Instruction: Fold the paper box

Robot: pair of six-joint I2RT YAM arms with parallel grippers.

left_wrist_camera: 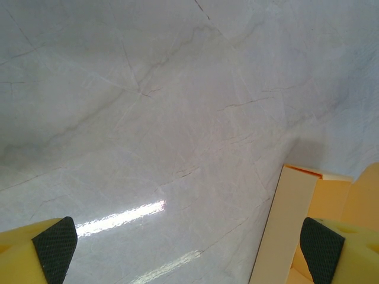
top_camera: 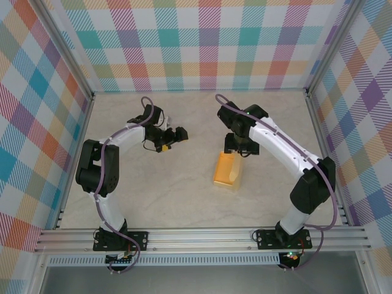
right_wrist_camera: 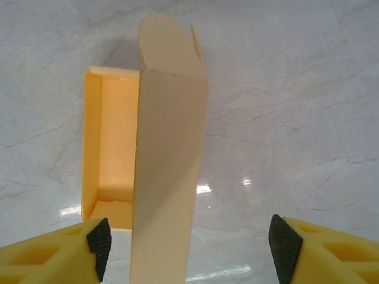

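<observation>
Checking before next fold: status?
Left gripper open, off the box. Right gripper open, above its far end. Box half-folded, unclosed. Nothing in the way.

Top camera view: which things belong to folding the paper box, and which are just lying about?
Part of the job:
- paper box, one long panel not yet closed
- right end effector, at the box's far end
- left end effector, off to the box's left

Just surroundings:
- marble-look table
- checked walls
- aluminium frame rail

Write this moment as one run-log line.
paper box: on table, lid open | left gripper: open, apart from box | right gripper: open, above box
</observation>
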